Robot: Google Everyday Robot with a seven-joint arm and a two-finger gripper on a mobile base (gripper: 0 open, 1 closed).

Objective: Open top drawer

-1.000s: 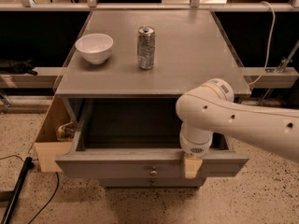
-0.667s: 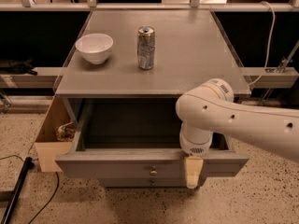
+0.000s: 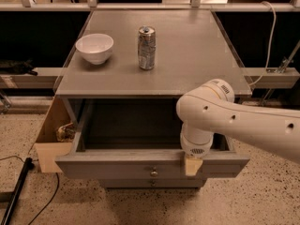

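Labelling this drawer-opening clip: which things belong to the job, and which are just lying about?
Job: top drawer, standing open; its knob; gripper, at the drawer's front edge.
Lying about: bowl and can on the table; wooden box at left.

Top drawer [image 3: 112, 166] out; pincer [image 3: 193, 165] on its front edge, nr knob [image 3: 153, 172].

Grey tabletop [image 3: 197, 55], 2 items on it. White bowl [image 3: 94, 48] sits upright, front-left seen from the drawer side. Silver can [image 3: 146, 48] stands upright just right of the bowl, near it, not touching. Table stands on speckled floor [image 3: 262, 200]; black bar [image 3: 16, 191] lies on floor, left side. Gripper [image 3: 193, 165] is below the top, at the front edge of the pulled-out top drawer [image 3: 117, 165].
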